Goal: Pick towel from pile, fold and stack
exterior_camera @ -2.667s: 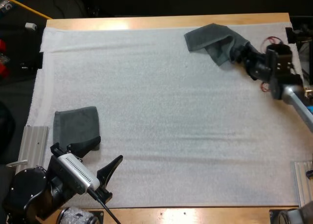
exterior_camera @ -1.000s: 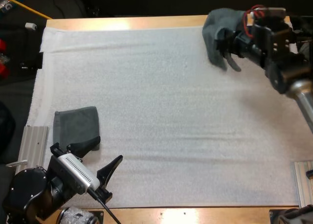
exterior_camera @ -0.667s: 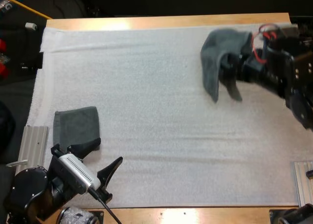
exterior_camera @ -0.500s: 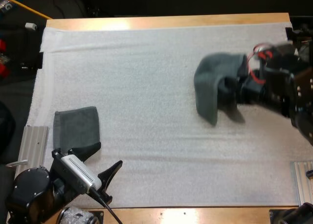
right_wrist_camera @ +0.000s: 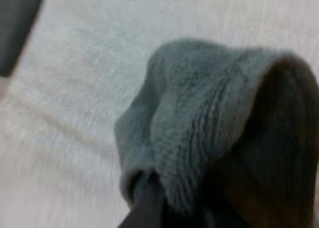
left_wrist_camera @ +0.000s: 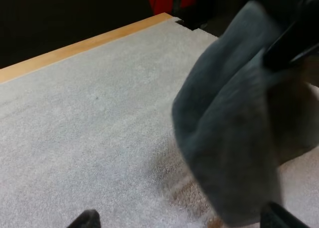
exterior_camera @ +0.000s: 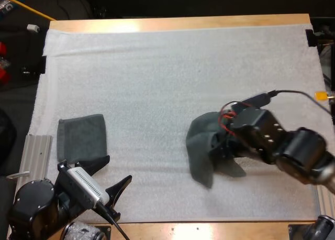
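Folded towel (exterior_camera: 81,137) lies flat at the left edge of the mat (exterior_camera: 157,83): stack begun. Left gripper (exterior_camera: 114,170) just beside it, fingers apart, empty. Right gripper (exterior_camera: 225,155) clamped on crumpled towel (exterior_camera: 200,153) over mat's near right; folding and stacking outstanding

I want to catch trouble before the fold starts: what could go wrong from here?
The crumpled towel hangs bunched from the right claw, so it may land doubled over and fold unevenly. The left claw stands open beside the folded towel; reaching out, it could nudge that towel askew.
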